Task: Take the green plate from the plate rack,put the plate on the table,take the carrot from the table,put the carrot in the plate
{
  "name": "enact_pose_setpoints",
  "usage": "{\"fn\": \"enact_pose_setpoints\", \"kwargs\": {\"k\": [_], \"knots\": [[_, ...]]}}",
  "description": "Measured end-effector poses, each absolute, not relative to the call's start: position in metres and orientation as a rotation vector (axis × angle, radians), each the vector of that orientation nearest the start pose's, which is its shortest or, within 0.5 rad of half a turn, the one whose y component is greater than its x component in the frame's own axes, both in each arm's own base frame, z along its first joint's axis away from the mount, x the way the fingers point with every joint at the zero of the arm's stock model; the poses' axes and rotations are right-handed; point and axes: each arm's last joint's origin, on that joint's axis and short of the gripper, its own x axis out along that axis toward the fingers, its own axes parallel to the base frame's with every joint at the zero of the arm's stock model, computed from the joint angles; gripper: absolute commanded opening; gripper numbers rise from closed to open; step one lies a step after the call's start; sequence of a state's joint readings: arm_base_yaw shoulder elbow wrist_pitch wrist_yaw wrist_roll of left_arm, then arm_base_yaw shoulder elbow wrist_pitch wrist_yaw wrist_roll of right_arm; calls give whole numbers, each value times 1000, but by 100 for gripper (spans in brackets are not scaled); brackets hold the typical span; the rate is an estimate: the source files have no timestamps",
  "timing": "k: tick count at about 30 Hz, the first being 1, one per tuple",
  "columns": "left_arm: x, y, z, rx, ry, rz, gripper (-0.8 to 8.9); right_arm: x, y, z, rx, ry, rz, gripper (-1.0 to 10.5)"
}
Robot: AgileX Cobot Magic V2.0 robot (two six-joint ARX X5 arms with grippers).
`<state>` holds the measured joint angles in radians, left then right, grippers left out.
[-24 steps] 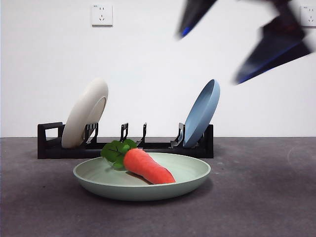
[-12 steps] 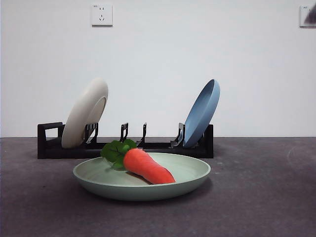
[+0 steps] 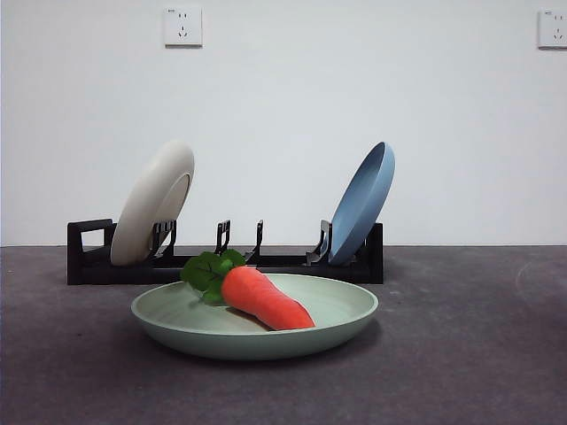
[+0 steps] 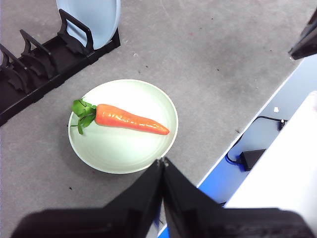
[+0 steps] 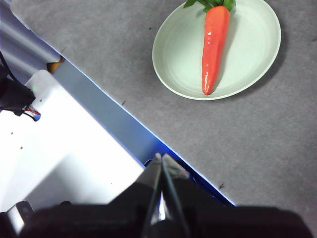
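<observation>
Front view: arm gone since a second ago; orange-red toy carrot (image 3: 266,299) lies in pale sage-green round plate (image 3: 255,336), leaves at 10 o'clock; left gripper (image 4: 162,160) and right gripper (image 5: 162,156) closed, empty; task looks complete

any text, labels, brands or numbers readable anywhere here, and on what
No text reads clearly.
Left wall socket: a tiny grey mark at its top corner, too small to read.
Right wall socket: the same kind of mark, too small to read.
Green plate, carrot, plate rack, cream plate, blue plate: no markings visible.
</observation>
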<state>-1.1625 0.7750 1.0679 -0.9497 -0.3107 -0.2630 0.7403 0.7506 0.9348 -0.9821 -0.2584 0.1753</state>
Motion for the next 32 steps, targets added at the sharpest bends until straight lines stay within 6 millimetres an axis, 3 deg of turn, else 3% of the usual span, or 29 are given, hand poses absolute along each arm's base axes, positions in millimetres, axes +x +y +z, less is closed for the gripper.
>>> {"fn": "enact_pose_setpoints", "kwargs": {"k": [16,23,27,32], "knots": [[60,-107,359,216,582,-698,-3,86,89,319,-46,885,867,1],[68,-59,386,114,297,-475,-3,86,89,319,-46,886,867,1],[57,-32,405,129,60,-438,-3,86,89,319,-46,886,867,1],[36,-11,417,293,-138,-273,-3,86,89,319,-46,886,868,1]]}}
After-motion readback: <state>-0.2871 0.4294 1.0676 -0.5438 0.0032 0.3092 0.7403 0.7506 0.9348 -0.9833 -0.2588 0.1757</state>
